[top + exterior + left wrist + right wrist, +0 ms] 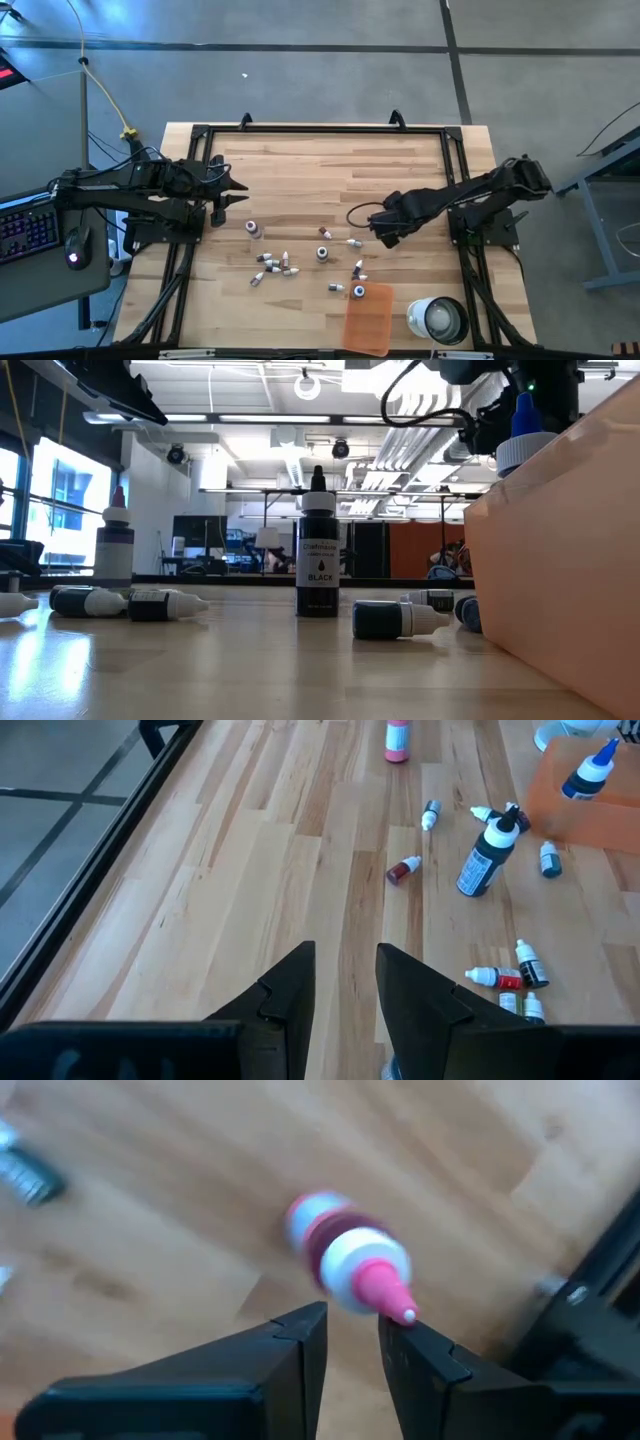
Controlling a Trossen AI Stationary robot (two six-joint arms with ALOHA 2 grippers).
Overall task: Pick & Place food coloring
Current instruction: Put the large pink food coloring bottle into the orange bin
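Several tiny food coloring bottles [290, 262] are scattered on the wooden table, most lying on their sides. A black one [320, 550] stands upright. A pink-capped bottle [345, 1260] stands directly below my right gripper [352, 1325], which is open and sits right of the table's middle [385, 236]. The pink bottle [397, 740] also shows far off in the left wrist view. My left gripper [345, 990] is open and hovers over bare wood near the table's left edge [238, 192]. A blue bottle [590, 775] stands at the orange bin's corner. My right gripper touches nothing that I can be sure of. The pink cap's tip [405, 1313] shows right at the edge of one finger [420, 1355], seen from above, and I cannot tell whether they meet.
A high-sided translucent orange bin [368, 320] lies near the table's near edge, with a white round cup [437, 318] to its right. A black frame [320, 128] runs around the tabletop. Bare wood lies along the far half of the table.
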